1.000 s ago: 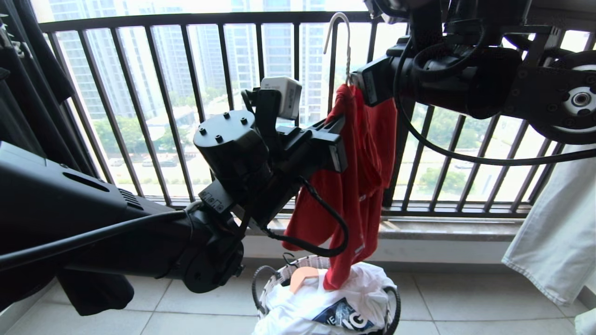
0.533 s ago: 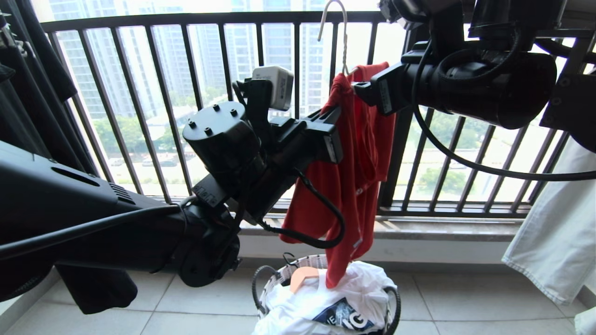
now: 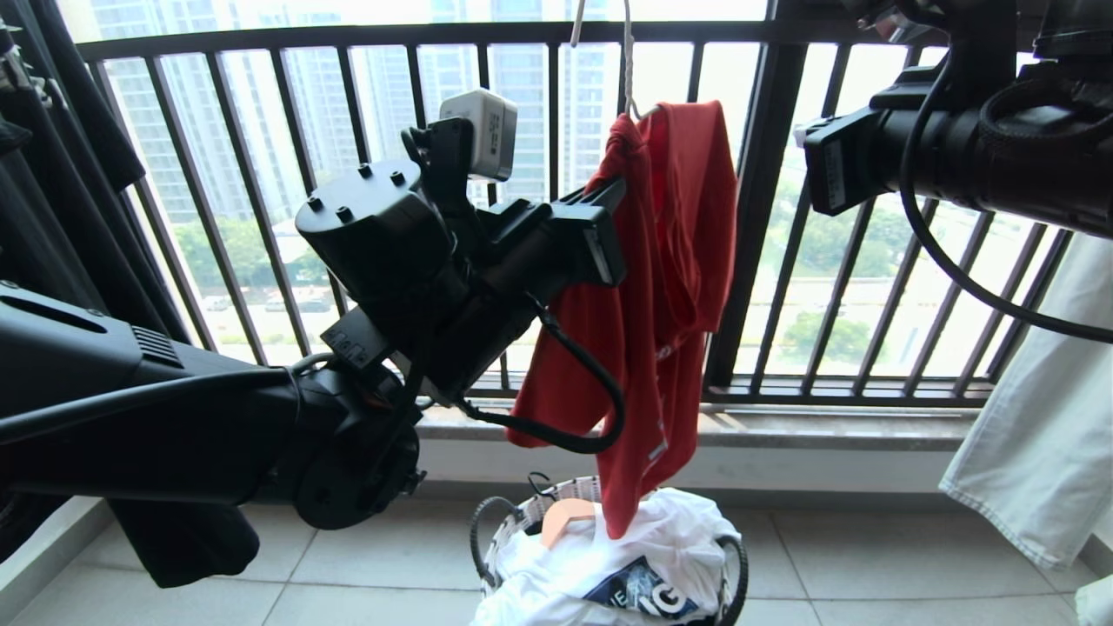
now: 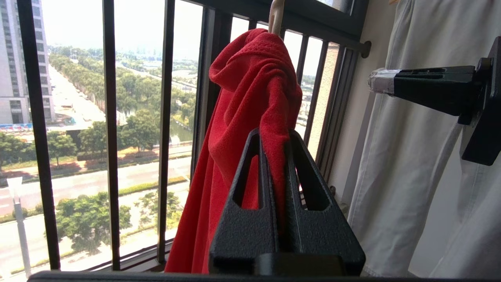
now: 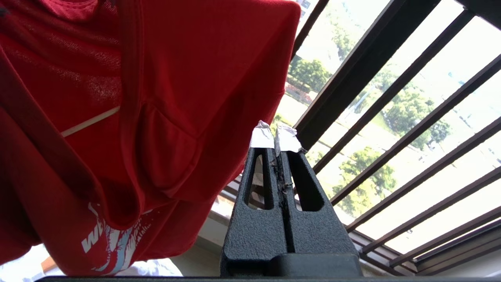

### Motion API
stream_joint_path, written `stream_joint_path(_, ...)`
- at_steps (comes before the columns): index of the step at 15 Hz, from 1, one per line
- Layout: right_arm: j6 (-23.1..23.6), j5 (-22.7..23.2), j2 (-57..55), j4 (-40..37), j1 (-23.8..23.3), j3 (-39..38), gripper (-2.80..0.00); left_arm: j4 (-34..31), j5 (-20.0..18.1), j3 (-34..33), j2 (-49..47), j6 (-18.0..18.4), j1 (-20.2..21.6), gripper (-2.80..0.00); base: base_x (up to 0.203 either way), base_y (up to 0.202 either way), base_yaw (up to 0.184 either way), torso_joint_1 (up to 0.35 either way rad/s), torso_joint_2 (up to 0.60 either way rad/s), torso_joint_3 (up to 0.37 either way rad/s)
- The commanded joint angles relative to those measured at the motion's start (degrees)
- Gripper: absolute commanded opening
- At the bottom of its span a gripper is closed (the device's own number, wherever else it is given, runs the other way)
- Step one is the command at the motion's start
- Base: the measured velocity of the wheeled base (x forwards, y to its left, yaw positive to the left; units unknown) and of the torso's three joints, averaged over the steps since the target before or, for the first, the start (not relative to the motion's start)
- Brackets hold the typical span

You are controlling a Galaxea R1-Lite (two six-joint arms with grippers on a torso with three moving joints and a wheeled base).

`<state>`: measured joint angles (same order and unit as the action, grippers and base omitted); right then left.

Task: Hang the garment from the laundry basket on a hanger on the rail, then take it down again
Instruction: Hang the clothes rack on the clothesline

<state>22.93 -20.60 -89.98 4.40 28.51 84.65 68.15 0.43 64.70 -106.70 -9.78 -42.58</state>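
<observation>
My left claw (image 4: 280, 156) pinches the bright red printed T-shirt (image 3: 661, 261) mid-frame on its thin white wire hanger (image 3: 624, 61), while my right claw (image 5: 276, 141), upper right, is closed on nothing.

The bunched red T-shirt (image 3: 661, 287) hangs from the white wire hanger (image 3: 628, 61), its hem dangling over the laundry basket (image 3: 513, 526).

The garment (image 4: 250, 98) is soft red cloth with a fine, matt knit weave, hung on a thin white wire hanger (image 3: 628, 61). Both grippers' jaws are black plastic with a rough, grainy finish. The laundry basket (image 3: 513, 526) at lower centre has a white woven mesh side.
</observation>
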Motion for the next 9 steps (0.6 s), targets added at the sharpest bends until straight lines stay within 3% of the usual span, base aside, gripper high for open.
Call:
stream_joint_path(1, 0.05, 4.42, 3.50, -7.53, -2.73, 0.38, -2.80, -2.11, -2.55, -1.25, 2.43, -2.09, 0.28, -2.80, 0.000, 0.000, 0.000, 0.000, 0.00, 0.000)
stream_joint_path(6, 0.32, 18.99, 5.76, -21.18, -7.97, 5.06, -2.80, -4.01, -13.56, -4.91, 5.68, -8.90, 2.71, -2.80, 0.000, 0.000, 0.000, 0.000, 0.00, 0.000)
stream_joint_path(9, 3.04, 26.43, 6.51, -28.81, -9.12, 8.85, -2.80, -3.89, -17.99, -6.25, 6.70, -12.27, 3.81, -2.80, 0.000, 0.000, 0.000, 0.000, 0.00, 0.000)
